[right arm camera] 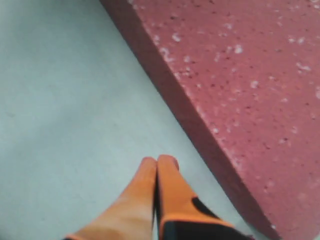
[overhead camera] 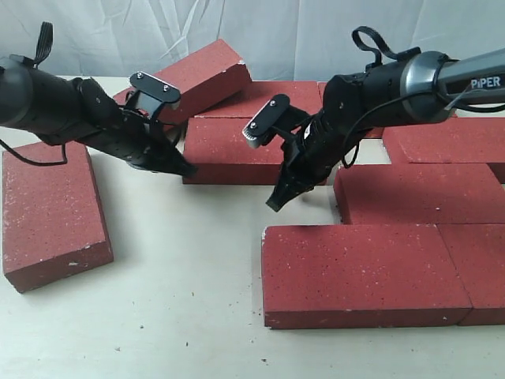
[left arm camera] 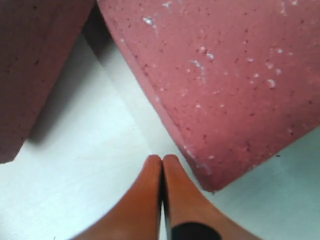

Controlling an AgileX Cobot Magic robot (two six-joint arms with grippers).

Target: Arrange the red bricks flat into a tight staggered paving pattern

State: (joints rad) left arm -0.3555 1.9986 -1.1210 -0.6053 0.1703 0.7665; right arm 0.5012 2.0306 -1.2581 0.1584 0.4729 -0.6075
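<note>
Nearest the camera, on the pale table (overhead camera: 173,308), the front brick (overhead camera: 359,272) lies flat. A second brick (overhead camera: 483,268) butts against its right end. To the left, well apart from the others, a lone brick (overhead camera: 51,209) lies flat and turned at an angle.

Just behind the front pair, a middle brick (overhead camera: 422,193) lies flat, set off to the right of the front brick and touching it along its edge.

The right gripper (overhead camera: 276,204) points down at the bare table in the gap between the front brick and the centre brick (overhead camera: 233,150). Its orange fingers (right arm camera: 167,172) are pressed together and hold nothing. In the right wrist view a brick edge (right arm camera: 200,115) runs just beside the tips.

The left gripper (overhead camera: 188,170) sits low at the front left corner of the centre brick. Its fingers (left arm camera: 175,175) are also pinched together and empty, with the corner just beside the tips; whether they touch it I cannot tell.

Farther back, a right-hand brick (overhead camera: 450,140) and a rear brick (overhead camera: 272,96) lie flat. A tilted brick (overhead camera: 201,77) leans at the back, one end raised.
</note>
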